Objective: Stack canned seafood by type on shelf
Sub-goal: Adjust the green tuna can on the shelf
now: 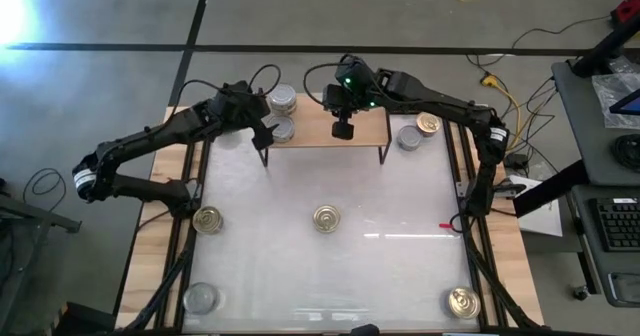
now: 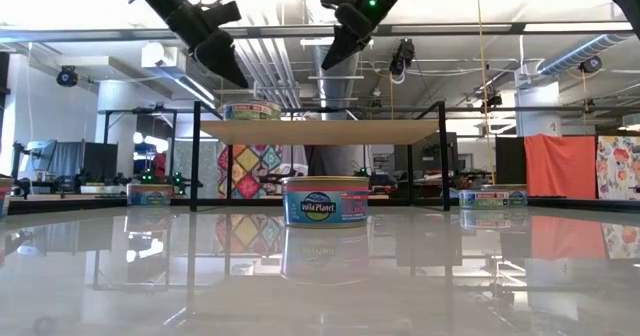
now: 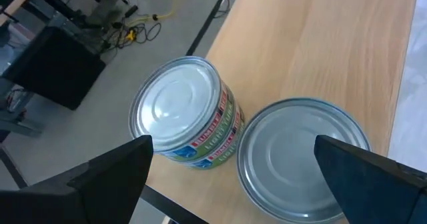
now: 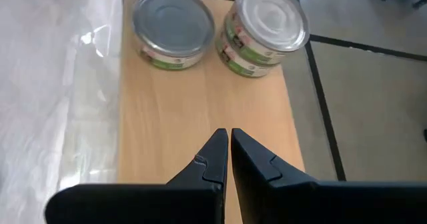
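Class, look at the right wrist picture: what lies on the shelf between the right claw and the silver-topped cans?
Nothing: in the right wrist view, only bare wood of the shelf lies between the shut right claw and the silver-topped cans.

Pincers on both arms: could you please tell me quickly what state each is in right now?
Left pincer: open, empty, over the silver-topped cans on the shelf.
Right pincer: closed, empty, above the shelf.

Silver-grey tins (image 4: pixel 175 27), light-wood shelf (image 4: pixel 200 111)
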Action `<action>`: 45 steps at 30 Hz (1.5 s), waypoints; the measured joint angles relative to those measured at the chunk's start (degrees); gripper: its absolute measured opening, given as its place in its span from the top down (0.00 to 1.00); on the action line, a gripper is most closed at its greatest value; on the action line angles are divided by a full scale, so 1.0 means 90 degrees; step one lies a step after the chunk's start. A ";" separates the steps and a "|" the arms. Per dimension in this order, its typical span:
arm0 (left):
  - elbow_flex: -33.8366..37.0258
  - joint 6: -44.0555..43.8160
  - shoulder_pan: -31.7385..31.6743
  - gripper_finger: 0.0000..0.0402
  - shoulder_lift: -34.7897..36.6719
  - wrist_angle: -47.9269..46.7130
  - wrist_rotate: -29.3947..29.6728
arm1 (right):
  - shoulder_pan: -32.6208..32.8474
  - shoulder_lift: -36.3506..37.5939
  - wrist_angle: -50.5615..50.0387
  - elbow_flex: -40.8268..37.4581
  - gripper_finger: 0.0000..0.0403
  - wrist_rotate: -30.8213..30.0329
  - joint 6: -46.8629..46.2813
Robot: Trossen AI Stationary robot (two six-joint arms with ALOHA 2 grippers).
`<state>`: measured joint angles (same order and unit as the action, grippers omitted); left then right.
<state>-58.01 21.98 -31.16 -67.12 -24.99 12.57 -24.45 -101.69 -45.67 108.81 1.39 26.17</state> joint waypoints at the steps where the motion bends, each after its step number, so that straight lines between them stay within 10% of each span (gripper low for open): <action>1: 0.0033 0.0000 0.0000 0.00 0.0005 -0.0003 0.0001 | 0.0015 0.0000 -0.0010 -0.0005 0.97 0.0000 -0.0001; 11: 0.0084 0.0000 0.0059 0.00 0.0195 -0.0278 0.0014 | 0.0216 0.0000 0.0646 -0.0651 0.97 0.0015 -0.0131; 25: 0.0130 -0.0216 -0.0019 0.00 0.0353 -0.0715 0.0276 | 0.0355 -0.0245 0.5805 -0.3098 0.97 -0.0382 -0.0963; 45: 0.0103 -0.0179 -0.0136 0.00 -0.0286 -0.0437 0.0561 | 0.0355 -0.0884 0.6179 -0.2946 0.97 -0.0182 -0.1508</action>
<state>-57.08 20.36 -32.38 -69.69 -28.92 17.62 -21.26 -109.65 9.94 82.30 -0.25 12.60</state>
